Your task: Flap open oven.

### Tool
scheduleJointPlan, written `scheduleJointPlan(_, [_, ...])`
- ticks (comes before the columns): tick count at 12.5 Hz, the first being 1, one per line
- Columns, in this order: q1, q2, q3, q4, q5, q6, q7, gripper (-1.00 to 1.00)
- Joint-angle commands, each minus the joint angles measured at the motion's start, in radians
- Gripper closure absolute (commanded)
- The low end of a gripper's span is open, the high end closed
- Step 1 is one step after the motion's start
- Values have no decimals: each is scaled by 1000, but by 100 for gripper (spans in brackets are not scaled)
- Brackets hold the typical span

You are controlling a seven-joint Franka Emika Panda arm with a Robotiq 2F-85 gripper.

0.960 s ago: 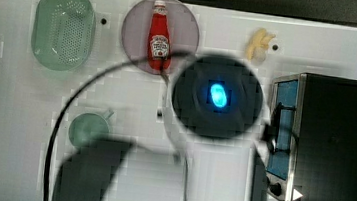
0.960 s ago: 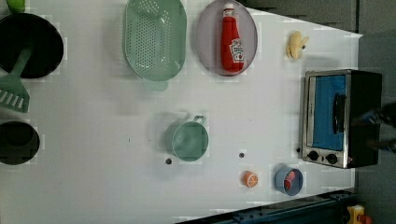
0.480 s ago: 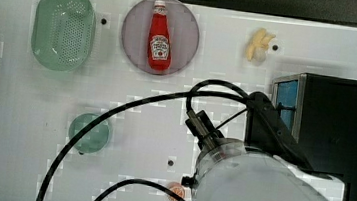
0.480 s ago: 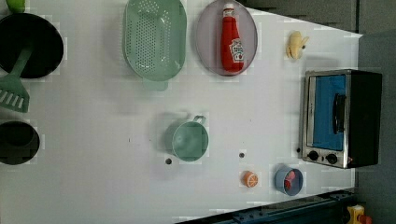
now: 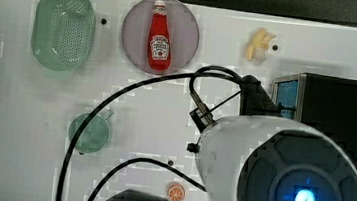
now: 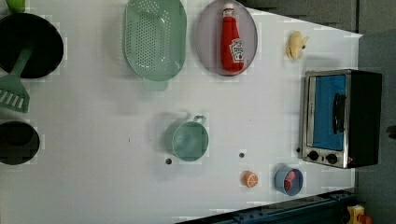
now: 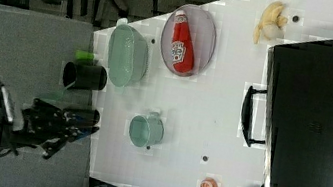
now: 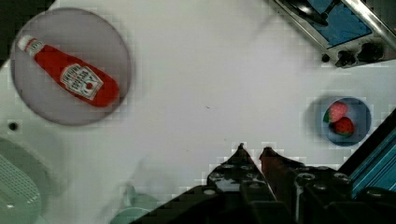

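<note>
The oven (image 6: 343,119) stands at the left view's right edge. Its blue glass flap door is closed, with the curved handle (image 6: 339,113) across it. In the right view I see the oven's black top (image 7: 321,123) and the handle (image 7: 247,115) sticking out over the table. My gripper (image 8: 254,149) hovers above the white table, apart from the oven (image 8: 336,23), with its fingertips (image 8: 240,148) drawn close together and nothing between them. In the top view the arm's white body (image 5: 279,176) covers part of the oven (image 5: 336,112).
A ketchup bottle (image 6: 232,39) lies on a grey plate. Also on the table are a green colander (image 6: 154,37), a green cup (image 6: 189,140), a banana (image 6: 295,44), an orange slice (image 6: 250,178) and a blue bowl of strawberries (image 6: 288,180). Black pots stand at the left view's left.
In the top view the arm has swung from the table's middle toward the top view's lower right, beside the oven. The oven door has stayed closed and the table items have not moved.
</note>
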Motion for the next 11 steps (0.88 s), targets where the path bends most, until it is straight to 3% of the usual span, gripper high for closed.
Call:
scheduleJointPlan(1, [-11,-12,-73,-15,8,9,-185,65])
scheduleJointPlan(6, [-21,35,-226,-41,5,46,-663,65])
scheduleJointPlan(11, [-25,136,-334,-108,-46,258,-1070,65])
